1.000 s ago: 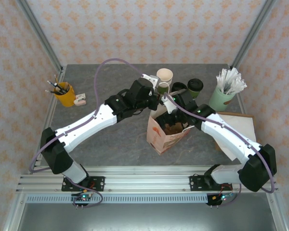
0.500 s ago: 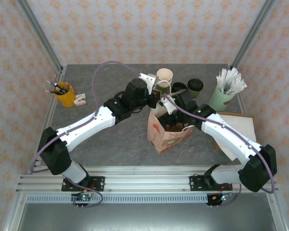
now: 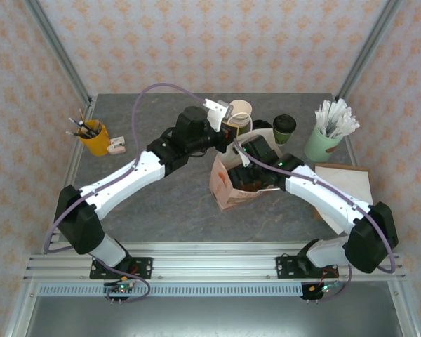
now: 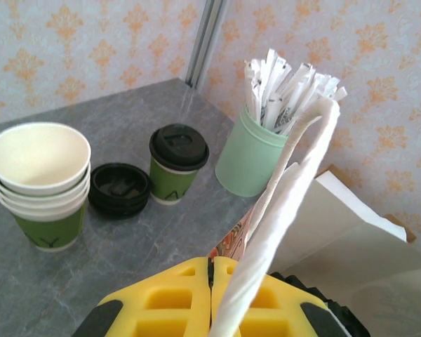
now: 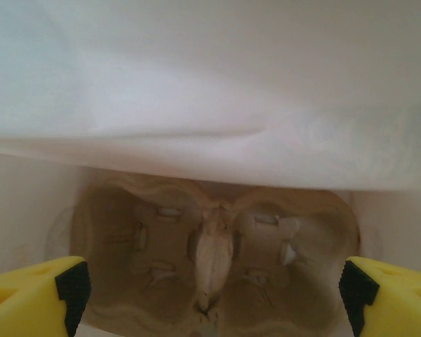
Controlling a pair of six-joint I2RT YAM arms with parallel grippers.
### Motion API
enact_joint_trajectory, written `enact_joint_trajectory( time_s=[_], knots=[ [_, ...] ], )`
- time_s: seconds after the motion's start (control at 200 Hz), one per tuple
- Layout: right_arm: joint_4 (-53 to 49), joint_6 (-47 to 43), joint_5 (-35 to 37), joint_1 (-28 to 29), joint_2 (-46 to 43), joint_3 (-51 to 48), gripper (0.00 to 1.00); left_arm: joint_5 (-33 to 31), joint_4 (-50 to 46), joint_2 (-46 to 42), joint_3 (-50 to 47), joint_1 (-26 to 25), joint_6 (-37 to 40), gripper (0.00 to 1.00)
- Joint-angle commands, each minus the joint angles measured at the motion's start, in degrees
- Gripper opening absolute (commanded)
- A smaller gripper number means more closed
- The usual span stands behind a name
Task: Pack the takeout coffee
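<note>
Inside bag, R claw gapes over carrier (bag hides far edge); L claw pinches handle.

On my overhead feed, the grey stone worktop carries a yellow cup of pens at its far left. A small white-and-pink block lies just beside the cup. The left wrist feed gives me a stack of lidless green cups, cream inside, with a low stack of black lids right next to it. At the far right stands a pale mint cup full of white wrapped sticks. Nearer to me than that cup lies a flat white sheet on a brown board. Orange-patterned wallpaper rises behind, with metal posts in the corners.
</note>
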Motion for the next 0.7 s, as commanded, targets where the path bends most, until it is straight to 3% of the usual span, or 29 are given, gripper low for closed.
enact_joint_trajectory(
  time_s=[0.0, 0.12, 0.295, 0.39, 0.495, 0.696],
  knots=[
    [6.16, 0.04, 7.19, 1.43, 0.13, -2.15, 0.92, -0.59, 2.69, 0.01, 3.46, -0.02, 3.52, 0.0],
    [7.05, -4.34, 7.39, 2.63, 1.48, -4.87, 0.9, 2.71, 3.4, 1.61, 4.01, 1.33, 3.29, 0.0],
    [6.72, -3.36, 7.22, 2.69, 4.72, -3.62, 0.84, 9.94, 4.49, 3.95, 5.44, 3.31, 2.44, 0.0],
    [10.03, -2.96, 8.68, 2.63, 5.14, -2.91, 0.79, 13.09, 0.56, 4.28, 5.46, 3.37, 6.48, 0.0],
    [14.4, -0.94, 11.88, 2.69, 4.92, -2.79, 0.71, 13.67, -3.96, 4.54, 5.8, 3.36, 10.0, 0.0],
    [21.15, 0.64, 20.12, 2.92, 3.41, -6.69, 0.64, 12.29, -2.45, 3.69, 3.49, 3.36, 9.43, 0.0]
  ],
)
